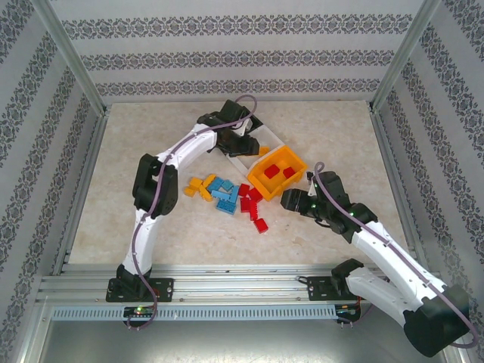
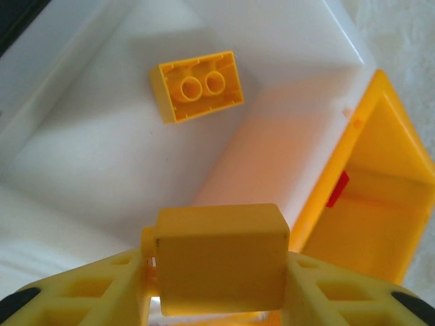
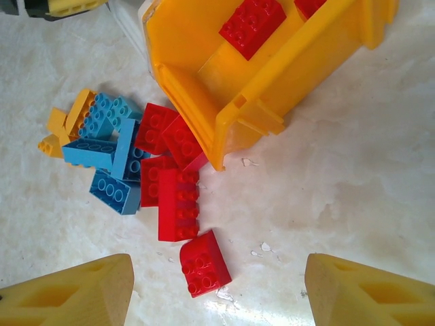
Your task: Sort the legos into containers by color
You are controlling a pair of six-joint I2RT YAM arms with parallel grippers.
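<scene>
My left fingers [image 2: 88, 292] are pinching a yellow brick [image 2: 221, 261] over the white bin [image 2: 102, 176] holding a second brick [image 2: 199, 86], hollow-side up; my right fingers [image 3: 68, 292] are gaping empty.

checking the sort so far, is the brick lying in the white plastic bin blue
No, the small studded plastic brick lying in the white open-topped plastic bin is orange-yellow, its hollow underside up.

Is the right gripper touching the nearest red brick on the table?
Apart. Right wrist view: right gripper open, bare table showing either side of the red brick.
</scene>
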